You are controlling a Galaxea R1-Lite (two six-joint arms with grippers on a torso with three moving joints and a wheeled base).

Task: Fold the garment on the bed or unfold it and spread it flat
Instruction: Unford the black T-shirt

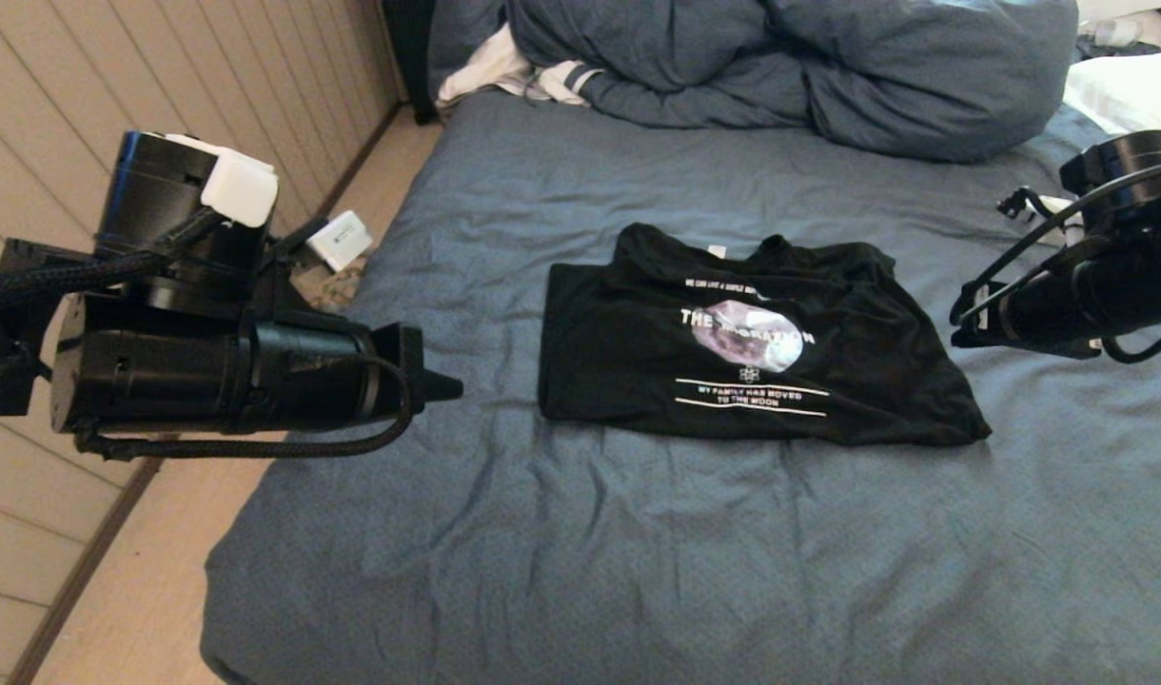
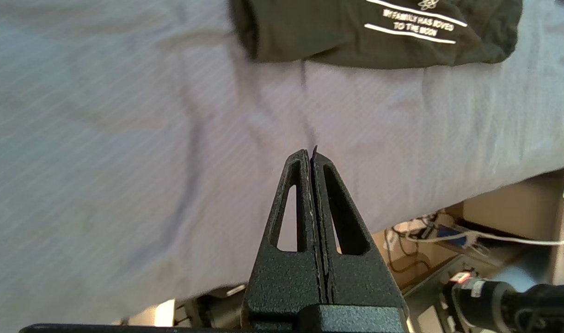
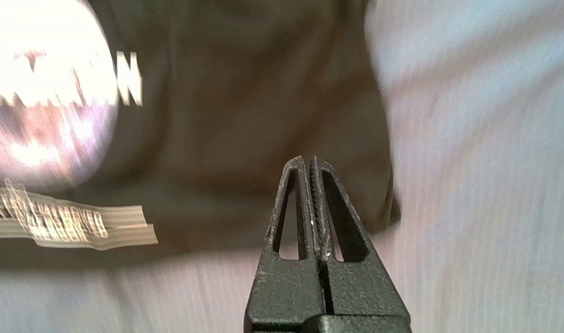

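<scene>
A bunched blue-grey duvet (image 1: 790, 67) is the landmark. A white cloth with dark stripes (image 1: 523, 76) lies touching its left end, partly tucked under it. A white pillow (image 1: 1128, 90) sits just beside its right end; a panelled wall (image 1: 162, 76) and a strip of wooden floor (image 1: 162, 590) run well to the duvet's left.

The shirt (image 1: 752, 342) is plain black with a round purplish-grey moon print (image 1: 754, 335), white lettering and two thin white lines under it. The bed (image 1: 638, 552) cover is a washed-out blue-grey, same shade as the bunched duvet (image 1: 828, 67). White pillow (image 1: 1128, 90) off at the side, white cloth with dark stripes (image 1: 533, 76) up top, both grippers (image 2: 311, 159) matte black, pale wood-plank floor (image 1: 143, 609).
</scene>
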